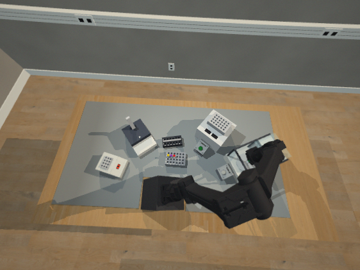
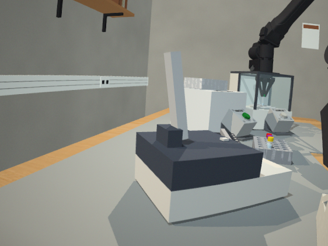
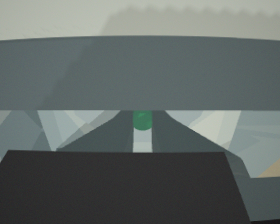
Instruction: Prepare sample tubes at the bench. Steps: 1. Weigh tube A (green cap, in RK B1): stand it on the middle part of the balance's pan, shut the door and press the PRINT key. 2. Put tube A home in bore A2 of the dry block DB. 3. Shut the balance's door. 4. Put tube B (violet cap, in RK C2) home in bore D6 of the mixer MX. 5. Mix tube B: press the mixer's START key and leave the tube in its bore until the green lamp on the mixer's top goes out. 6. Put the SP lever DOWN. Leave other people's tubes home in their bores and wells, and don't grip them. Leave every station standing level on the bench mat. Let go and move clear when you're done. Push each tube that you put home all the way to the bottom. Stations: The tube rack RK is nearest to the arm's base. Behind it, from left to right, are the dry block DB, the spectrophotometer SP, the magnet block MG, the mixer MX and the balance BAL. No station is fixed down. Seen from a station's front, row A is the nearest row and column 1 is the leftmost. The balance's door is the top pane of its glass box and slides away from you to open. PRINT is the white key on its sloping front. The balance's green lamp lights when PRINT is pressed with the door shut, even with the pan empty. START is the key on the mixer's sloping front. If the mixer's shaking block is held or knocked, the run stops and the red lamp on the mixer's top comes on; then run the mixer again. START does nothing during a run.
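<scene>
My gripper (image 2: 264,96) (image 3: 142,132) points down inside the glass box of the balance (image 2: 258,123), shut on tube A (image 2: 262,101) (image 3: 142,120) just under its green cap. The tube is upright, its lower end at the pan; I cannot tell whether it touches. The PRINT key (image 1: 223,172) (image 2: 283,115) is on the balance's sloping front. Violet-capped tube B (image 1: 171,156) stands in the rack (image 1: 176,163) (image 2: 281,156). The mixer (image 1: 202,135) (image 2: 198,108) has its green START key (image 1: 200,148) (image 2: 246,115) in front; its two top lamps look dark. The dry block (image 1: 123,170) is at the left.
A yellow-capped tube (image 1: 168,155) (image 2: 270,139) and a red-capped tube (image 1: 174,156) flank tube B closely. The spectrophotometer (image 1: 136,135) (image 2: 216,170) has its lever (image 1: 129,122) (image 2: 176,97) standing up. The magnet block (image 1: 172,143) lies behind the rack. Glass walls surround my fingers.
</scene>
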Tool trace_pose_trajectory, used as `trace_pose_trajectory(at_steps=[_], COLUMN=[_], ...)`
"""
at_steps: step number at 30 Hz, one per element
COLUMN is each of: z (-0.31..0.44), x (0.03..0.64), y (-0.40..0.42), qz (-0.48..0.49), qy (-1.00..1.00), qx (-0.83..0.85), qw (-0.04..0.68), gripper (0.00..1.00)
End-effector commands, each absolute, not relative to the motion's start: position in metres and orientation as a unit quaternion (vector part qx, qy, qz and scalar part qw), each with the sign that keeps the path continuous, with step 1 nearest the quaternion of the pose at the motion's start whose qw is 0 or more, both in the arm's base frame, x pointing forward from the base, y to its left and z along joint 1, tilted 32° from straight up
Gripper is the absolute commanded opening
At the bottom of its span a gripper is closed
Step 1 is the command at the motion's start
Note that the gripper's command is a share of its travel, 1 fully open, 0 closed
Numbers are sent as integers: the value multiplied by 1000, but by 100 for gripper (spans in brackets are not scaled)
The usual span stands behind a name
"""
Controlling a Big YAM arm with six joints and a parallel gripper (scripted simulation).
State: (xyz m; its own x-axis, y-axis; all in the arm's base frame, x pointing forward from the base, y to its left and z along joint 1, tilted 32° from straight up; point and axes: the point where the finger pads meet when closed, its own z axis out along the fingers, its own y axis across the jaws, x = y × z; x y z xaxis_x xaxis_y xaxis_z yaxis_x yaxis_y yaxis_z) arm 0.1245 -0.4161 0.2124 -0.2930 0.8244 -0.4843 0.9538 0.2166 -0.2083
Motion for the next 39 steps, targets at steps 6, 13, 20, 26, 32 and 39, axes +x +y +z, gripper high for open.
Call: trace_pose_trajectory(at_steps=[6, 13, 20, 26, 32, 39], z=[249, 241, 267, 275, 277, 287], x=[133, 135, 134, 134, 135, 136], y=[-420, -419, -408, -402, -400, -393], qz=[-251, -243, -252, -252, -249, -249], qy=[759, 766, 759, 759, 761, 761], qx=[577, 576, 577, 577, 577, 577], qw=[164, 149, 165, 165, 162, 161], gripper=[9, 9, 9, 9, 9, 9])
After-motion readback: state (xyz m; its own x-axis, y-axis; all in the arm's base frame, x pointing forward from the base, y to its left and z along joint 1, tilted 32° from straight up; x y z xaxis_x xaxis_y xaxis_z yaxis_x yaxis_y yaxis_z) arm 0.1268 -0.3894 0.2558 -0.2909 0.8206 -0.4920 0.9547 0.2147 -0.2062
